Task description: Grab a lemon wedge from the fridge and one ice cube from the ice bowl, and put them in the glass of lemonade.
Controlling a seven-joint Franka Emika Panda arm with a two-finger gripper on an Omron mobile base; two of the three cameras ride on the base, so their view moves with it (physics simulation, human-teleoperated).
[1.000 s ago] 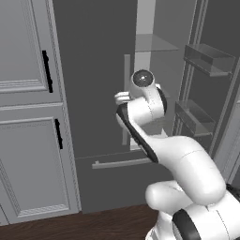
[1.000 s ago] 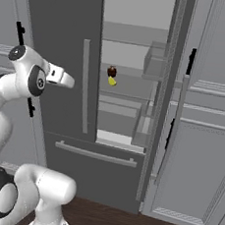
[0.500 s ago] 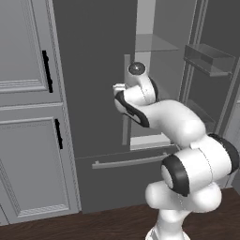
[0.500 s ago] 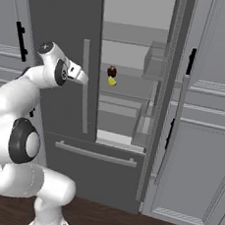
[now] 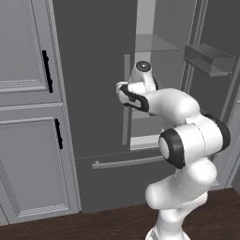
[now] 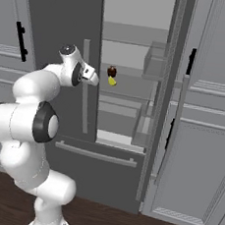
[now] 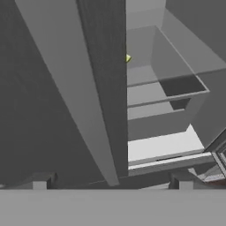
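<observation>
So over the last second the arm swung in toward the fridge [image 6: 68, 40], and the hand [image 7: 112, 178] was spread wide, empty. The lemon wedge [image 6: 112, 81] sat on a shelf inside, beside a dark jar [image 6: 111, 71]. Reach-in looked next.

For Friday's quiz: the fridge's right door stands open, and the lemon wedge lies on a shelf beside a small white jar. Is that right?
One slip: the jar is dark brown, not white, as the right base view shows. The fridge is open on the right, and the lemon wedge lies beside that jar.
</observation>
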